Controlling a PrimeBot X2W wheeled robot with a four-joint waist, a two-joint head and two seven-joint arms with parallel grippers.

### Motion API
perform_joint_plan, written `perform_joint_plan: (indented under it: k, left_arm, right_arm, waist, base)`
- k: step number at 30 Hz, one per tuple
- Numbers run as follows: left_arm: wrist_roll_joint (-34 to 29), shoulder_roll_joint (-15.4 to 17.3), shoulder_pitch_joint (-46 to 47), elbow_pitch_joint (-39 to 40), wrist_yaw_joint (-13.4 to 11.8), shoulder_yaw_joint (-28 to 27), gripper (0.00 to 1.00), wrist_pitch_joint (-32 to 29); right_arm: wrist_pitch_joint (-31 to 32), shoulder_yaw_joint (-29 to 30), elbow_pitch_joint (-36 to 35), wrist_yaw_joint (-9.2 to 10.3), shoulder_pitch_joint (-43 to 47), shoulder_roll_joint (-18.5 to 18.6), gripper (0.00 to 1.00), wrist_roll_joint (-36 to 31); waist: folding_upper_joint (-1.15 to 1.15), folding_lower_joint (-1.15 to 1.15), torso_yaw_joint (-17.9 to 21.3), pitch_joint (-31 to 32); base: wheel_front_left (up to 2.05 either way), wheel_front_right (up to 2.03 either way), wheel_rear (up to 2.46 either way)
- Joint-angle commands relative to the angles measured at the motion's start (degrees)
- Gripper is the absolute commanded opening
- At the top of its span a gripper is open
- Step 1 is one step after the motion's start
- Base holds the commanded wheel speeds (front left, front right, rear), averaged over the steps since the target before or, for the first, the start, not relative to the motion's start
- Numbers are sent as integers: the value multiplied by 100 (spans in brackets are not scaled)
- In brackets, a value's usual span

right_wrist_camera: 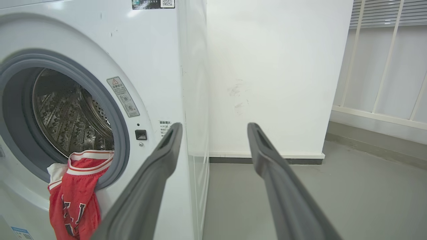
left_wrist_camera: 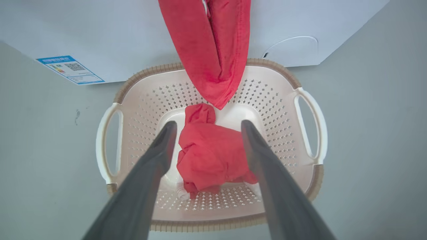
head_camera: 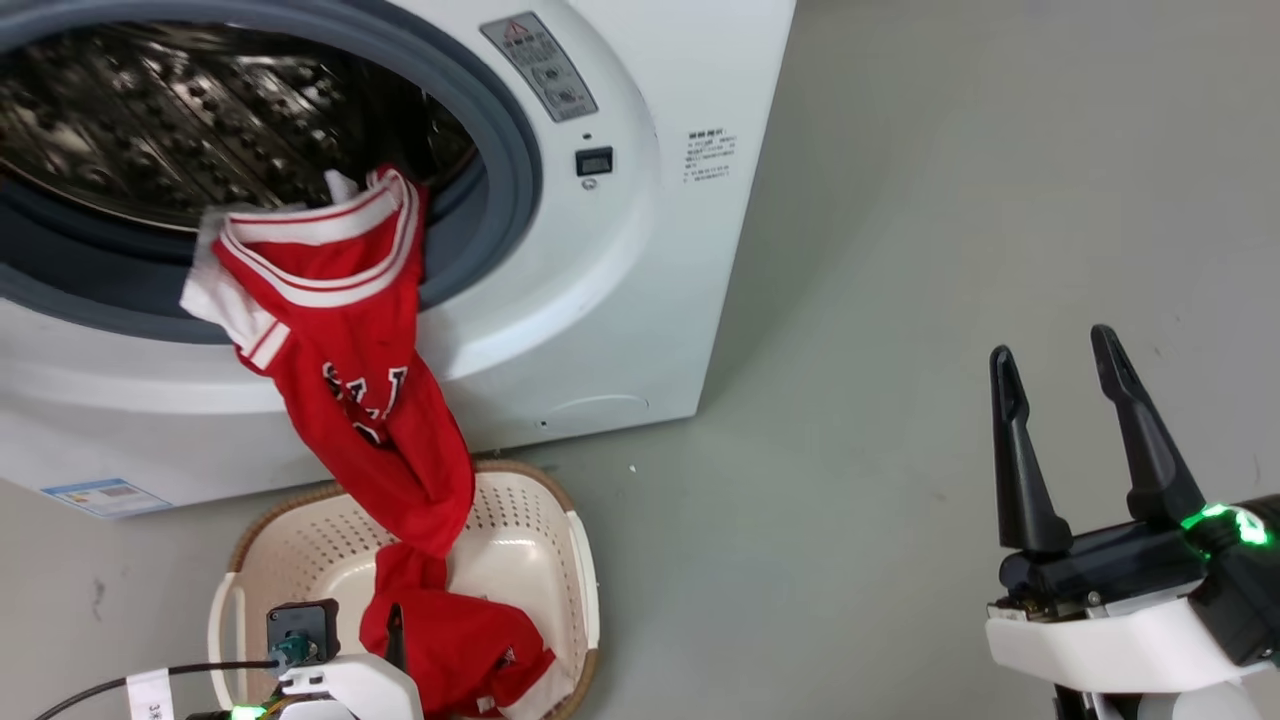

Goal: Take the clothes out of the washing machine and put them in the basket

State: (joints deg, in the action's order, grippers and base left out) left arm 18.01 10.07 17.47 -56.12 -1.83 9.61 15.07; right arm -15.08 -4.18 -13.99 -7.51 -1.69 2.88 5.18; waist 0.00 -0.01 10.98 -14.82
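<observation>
The white washing machine (head_camera: 620, 300) stands at the upper left, its steel drum (head_camera: 200, 110) in plain sight. A red jersey (head_camera: 350, 340) with white striped edging hangs out over the grey ring, and its lower end reaches into the cream basket (head_camera: 530, 520) on the floor below. In the basket lies a second red garment (left_wrist_camera: 210, 153), bunched up. My left gripper (left_wrist_camera: 208, 124) hovers open just above that garment, one finger on each side, holding nothing. My right gripper (head_camera: 1052, 348) is open and empty over bare floor, well to the right of the machine.
Grey floor (head_camera: 900, 300) stretches to the right of the machine. A white wall (right_wrist_camera: 273, 66) stands behind it, with a slatted window frame (right_wrist_camera: 383, 66) farther right. A blue label (head_camera: 105, 495) marks the machine's lower front. A black cable (head_camera: 150, 670) runs to my left wrist.
</observation>
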Motion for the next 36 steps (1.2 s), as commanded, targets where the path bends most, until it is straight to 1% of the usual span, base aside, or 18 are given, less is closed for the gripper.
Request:
perform_joint_plan:
  k: [1, 5, 9, 12, 17, 24, 36]
  left_arm:
    - [-94, -22, -132, 227, -62, -50, 100, 13]
    - [-339, -71, -445, 911, -183, -217, 100, 13]
    - [-534, -130, -607, 1499, -230, -409, 100, 14]
    - [-683, -176, -670, 1813, -200, -525, 100, 14]
    - [-840, -226, -453, 2160, -135, -705, 100, 14]
    - [-979, -157, 117, 1903, -17, -849, 100, 14]
    - [-1075, 265, 1515, 732, 25, -989, 100, 14]
  right_arm:
    - [-13, 0, 16, 4, 87, -1, 100, -13]
    - [-13, -14, 26, 4, 219, -1, 100, -66]
    - [-13, -24, 7, 4, 274, -1, 100, -73]
    - [-13, -32, -2, 4, 277, -1, 100, -77]
    - [-13, -50, -28, 4, 214, -1, 100, -68]
    - [-13, -75, -45, 4, 35, -1, 100, -11]
    - [-13, -105, -126, 4, -299, -1, 100, 112]
  waist:
    - [0, 1, -111, 203]
    - [0, 1, -163, 381]
    - [0, 1, -183, 451]
    - [0, 1, -187, 465]
    - [0, 1, -171, 410]
    - [0, 1, -75, 177]
    - [0, 1, 236, -533]
  base:
    - [0, 0, 0]
    - [0, 0, 0]
    - [0, 0, 0]
    - [0, 0, 0]
    - [0, 0, 0]
    - [0, 0, 0]
    - [0, 0, 0]
